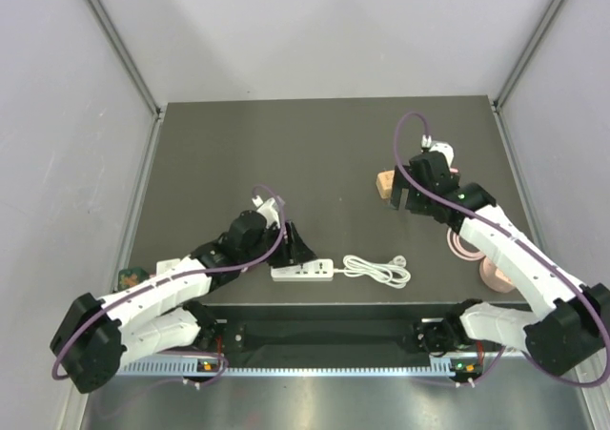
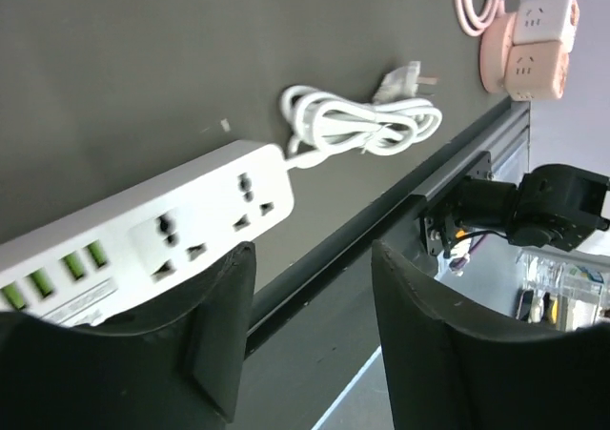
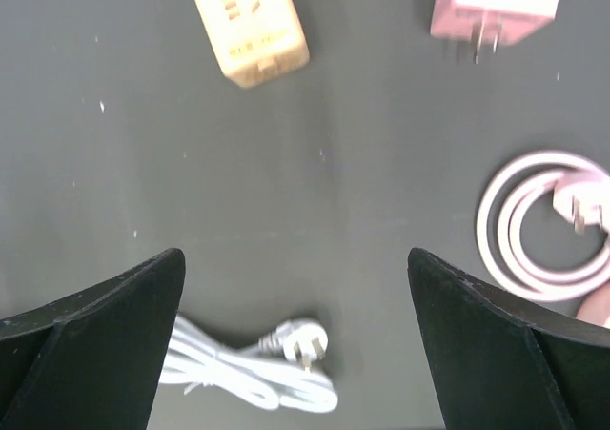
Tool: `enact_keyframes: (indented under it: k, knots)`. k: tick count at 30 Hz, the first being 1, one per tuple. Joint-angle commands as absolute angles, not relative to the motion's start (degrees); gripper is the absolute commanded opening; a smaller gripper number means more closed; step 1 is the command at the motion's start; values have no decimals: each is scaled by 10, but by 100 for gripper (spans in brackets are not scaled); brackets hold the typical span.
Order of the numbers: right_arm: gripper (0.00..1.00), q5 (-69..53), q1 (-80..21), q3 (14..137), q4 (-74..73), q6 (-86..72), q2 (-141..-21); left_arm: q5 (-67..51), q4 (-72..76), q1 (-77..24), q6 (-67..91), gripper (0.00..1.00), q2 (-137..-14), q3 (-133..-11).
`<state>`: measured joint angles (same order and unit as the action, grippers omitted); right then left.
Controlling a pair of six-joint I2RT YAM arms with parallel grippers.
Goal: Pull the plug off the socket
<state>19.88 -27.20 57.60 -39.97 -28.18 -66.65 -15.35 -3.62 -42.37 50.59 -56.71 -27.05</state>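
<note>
The white power strip (image 1: 302, 273) lies lengthwise along the near edge of the worktop (image 1: 238, 153). Every socket that shows is empty, and its plug (image 1: 398, 260) rests loose beyond the coiled cord (image 1: 372, 270) to the strip's right. The left fingers (image 2: 224, 335) stand parted and empty just beside the strip. The right fingers (image 3: 95, 344), spread wide and empty, hang behind the plug, so the pull looks already done.

Glossy white plastic pwr strip (image 2: 181, 215), smooth white rubbery cord (image 2: 367, 125), matt dk-grey table (image 2: 124, 58) w/ faint specks
</note>
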Motion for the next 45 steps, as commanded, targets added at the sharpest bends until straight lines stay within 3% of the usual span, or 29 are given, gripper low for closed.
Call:
enact_keyframes:
  k: [1, 13, 21, 27, 35, 45]
  knots:
    - [100, 179, -272, 576, -466, -314, -636, -156, 31, -452, 497, 57, -598, -312]
    - [100, 201, -272, 616, -531, -352, -563, -94, 90, -595, 512, 55, -821, -475]
    - [100, 303, -263, 678, -629, -366, -554, -81, 126, -628, 479, 56, -1031, -651]
    - [100, 319, -208, 653, -602, -356, -504, -83, 190, -631, 443, 59, -1145, -754]
    - [100, 304, -79, 669, -601, -274, -561, -81, 150, -627, 388, 68, -1270, -935]
    - [100, 277, -18, 708, -627, -270, -554, -74, 234, -626, 442, 60, -1399, -1034]
